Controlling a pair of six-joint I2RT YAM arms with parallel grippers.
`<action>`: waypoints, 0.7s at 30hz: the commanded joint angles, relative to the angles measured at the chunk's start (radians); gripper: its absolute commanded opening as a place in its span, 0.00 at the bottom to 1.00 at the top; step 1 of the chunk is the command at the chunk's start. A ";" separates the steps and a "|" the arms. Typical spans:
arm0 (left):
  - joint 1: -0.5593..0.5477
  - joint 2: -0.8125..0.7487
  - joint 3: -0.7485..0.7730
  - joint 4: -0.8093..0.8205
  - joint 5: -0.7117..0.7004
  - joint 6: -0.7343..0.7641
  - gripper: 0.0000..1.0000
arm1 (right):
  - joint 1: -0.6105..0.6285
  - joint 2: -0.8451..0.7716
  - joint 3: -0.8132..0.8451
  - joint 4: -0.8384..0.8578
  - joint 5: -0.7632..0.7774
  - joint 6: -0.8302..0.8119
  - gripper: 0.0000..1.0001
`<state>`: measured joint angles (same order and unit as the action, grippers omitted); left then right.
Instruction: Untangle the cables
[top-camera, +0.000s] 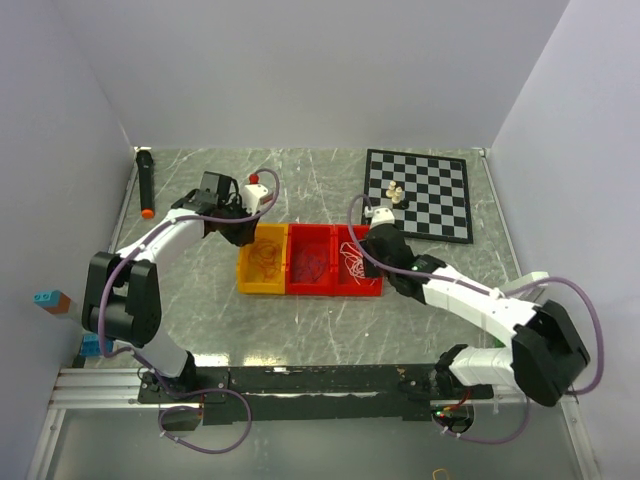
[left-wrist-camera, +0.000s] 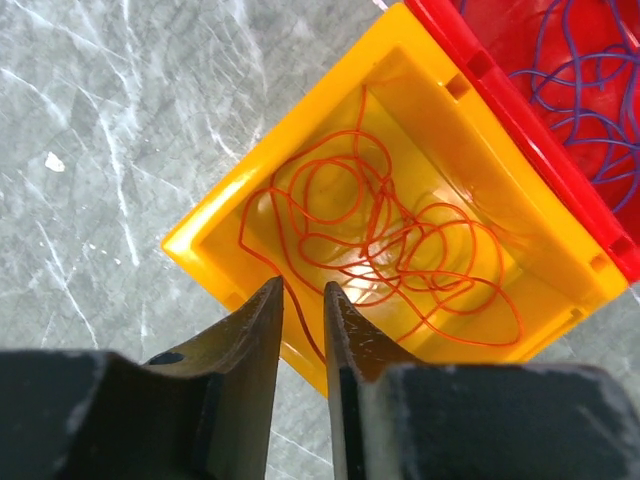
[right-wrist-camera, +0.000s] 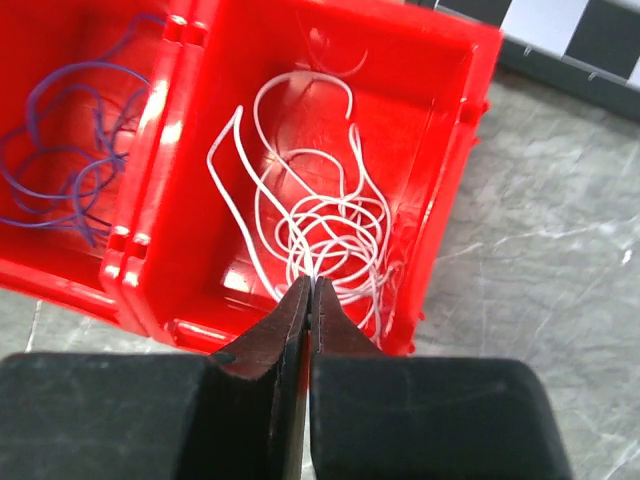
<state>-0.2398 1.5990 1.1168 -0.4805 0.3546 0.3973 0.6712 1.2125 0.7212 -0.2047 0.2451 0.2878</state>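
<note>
Across the desk (top-camera: 300, 330), a row of bins: the yellow bin (left-wrist-camera: 205, 238) at 9 o'clock holds the orange cable (left-wrist-camera: 370, 235), the middle red bin (top-camera: 310, 291) the purple cable (right-wrist-camera: 75, 165), the red bin (right-wrist-camera: 440, 170) at 3 o'clock the white cable (right-wrist-camera: 330, 225). Probably light, limp, springy thread: pinch one outer loop. Left pincer (left-wrist-camera: 303, 300) slightly apart, empty; right pincer (right-wrist-camera: 308, 290) together at white strands, grip unclear.

yellow bin (left-wrist-camera: 290, 135): glossy plastic | table (left-wrist-camera: 100, 150): smooth, marbled grey | jaws: matt black
</note>
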 joint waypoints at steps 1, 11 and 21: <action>0.000 -0.048 0.078 -0.042 0.046 -0.035 0.34 | -0.004 0.067 0.095 -0.015 0.010 0.051 0.02; 0.004 -0.014 0.351 -0.225 0.084 -0.120 0.76 | -0.007 0.033 0.182 -0.091 -0.013 0.079 0.75; 0.011 0.001 0.397 -0.218 0.000 -0.259 0.90 | -0.038 -0.119 0.214 -0.203 -0.096 0.109 1.00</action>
<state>-0.2359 1.6012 1.5192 -0.7071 0.4164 0.2447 0.6510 1.1526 0.8688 -0.3347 0.1715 0.3779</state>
